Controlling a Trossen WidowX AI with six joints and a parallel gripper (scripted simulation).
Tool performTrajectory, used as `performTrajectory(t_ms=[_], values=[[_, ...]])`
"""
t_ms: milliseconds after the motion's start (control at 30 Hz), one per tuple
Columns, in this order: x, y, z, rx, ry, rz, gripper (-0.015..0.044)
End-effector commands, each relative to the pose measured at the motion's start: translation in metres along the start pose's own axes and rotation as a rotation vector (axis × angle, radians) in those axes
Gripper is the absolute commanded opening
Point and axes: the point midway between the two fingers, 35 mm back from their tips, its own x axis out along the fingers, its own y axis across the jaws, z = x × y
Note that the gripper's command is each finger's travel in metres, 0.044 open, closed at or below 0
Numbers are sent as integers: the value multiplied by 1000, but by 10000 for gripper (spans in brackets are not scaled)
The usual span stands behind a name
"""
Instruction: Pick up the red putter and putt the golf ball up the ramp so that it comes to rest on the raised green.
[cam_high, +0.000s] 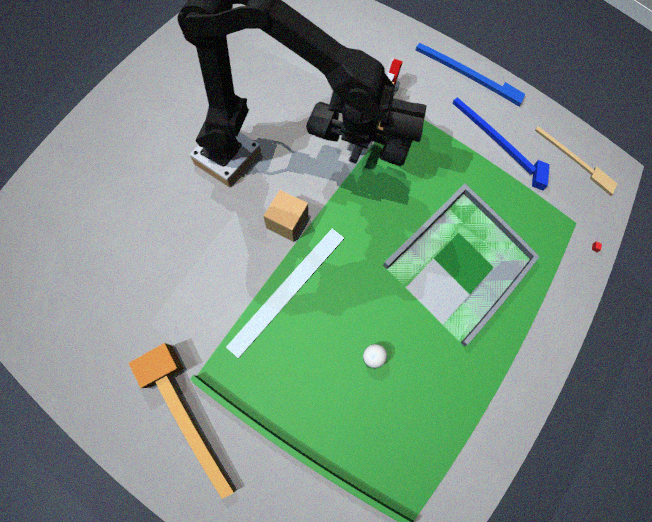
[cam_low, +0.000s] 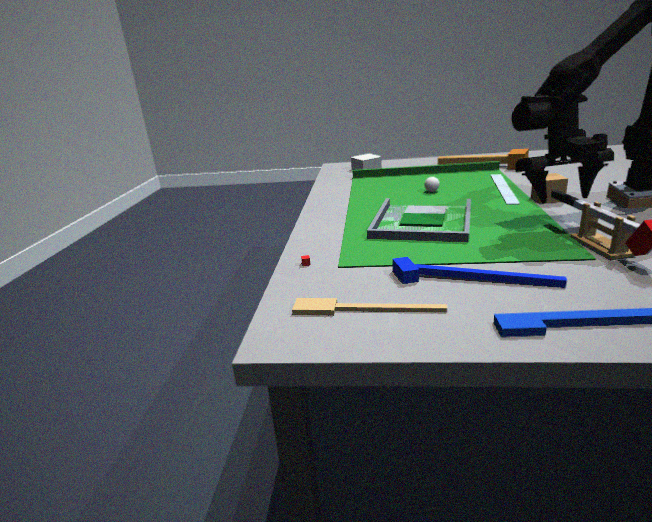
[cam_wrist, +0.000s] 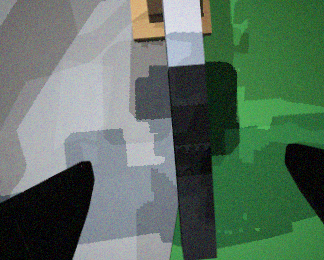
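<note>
Claw gaping wide, empty, above the red putter's dark grip. Nothing lifted; golf ball waits at half past seven of the raised green.

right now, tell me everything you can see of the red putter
The red putter lies level across a small tan wooden stand at the green mat's edge near the arm's base. Its red head sticks out at one end; the shaft is pale, turning to a dark grip. The open gripper hovers above the grip, touching nothing.
</note>
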Motion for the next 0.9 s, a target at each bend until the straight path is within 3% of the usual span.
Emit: performTrajectory(t_ms=[0,667,867], values=[[4,0,-2,-1,3,0,440],[27,0,-8,-1,2,1,440],[24,-1,-6,-6,-1,-3,282]])
